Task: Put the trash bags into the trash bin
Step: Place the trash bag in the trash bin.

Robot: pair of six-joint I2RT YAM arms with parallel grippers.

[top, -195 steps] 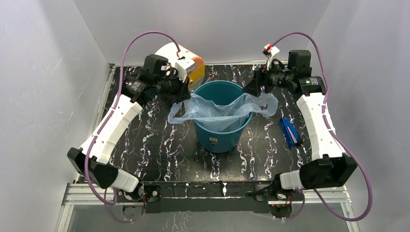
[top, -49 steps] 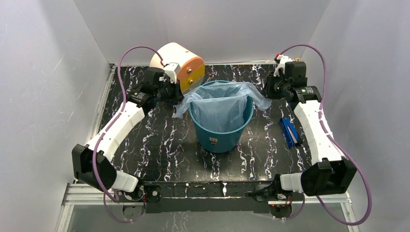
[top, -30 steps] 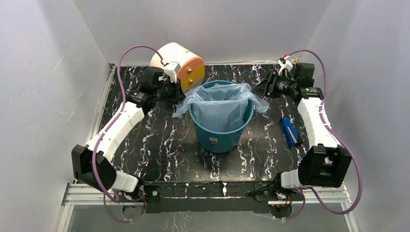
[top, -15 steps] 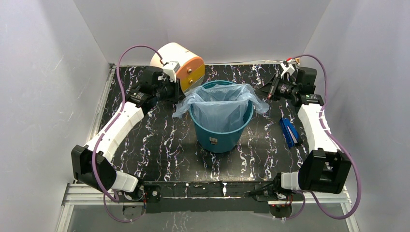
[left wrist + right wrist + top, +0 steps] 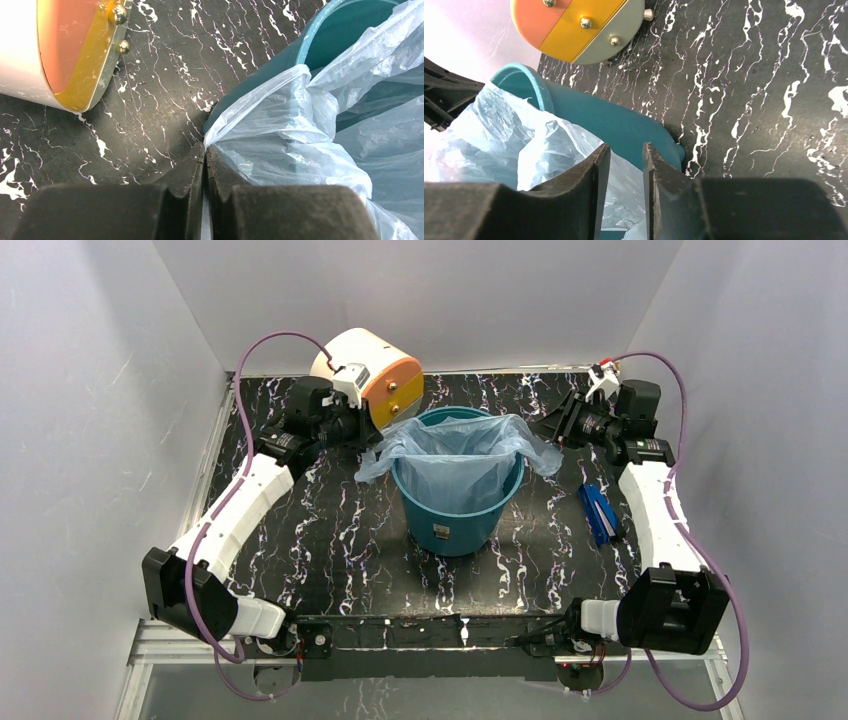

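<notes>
The teal trash bin (image 5: 450,525) stands mid-table with the pale blue trash bag (image 5: 455,465) lining it, the bag's edges draped over the left and right rim. My left gripper (image 5: 374,437) sits at the bin's left side, shut on the bag's left flap. In the left wrist view its jaws (image 5: 205,148) pinch the film (image 5: 280,125) just outside the rim (image 5: 320,40). My right gripper (image 5: 553,428) hovers at the bin's right side, open. In the right wrist view its jaws (image 5: 625,147) stand apart, with the bag (image 5: 524,140) and bin wall (image 5: 609,120) showing through the gap.
A cream and orange drum-shaped box (image 5: 365,365) lies at the back left, close behind my left gripper. A small dark blue flat object (image 5: 597,512) rests on the marbled black table (image 5: 330,540) right of the bin. White walls enclose the table.
My right arm has come down a little and shifted slightly right, still beside the bin, and its jaws shut briefly and parted again. The left gripper has kept its grip on the bag.
</notes>
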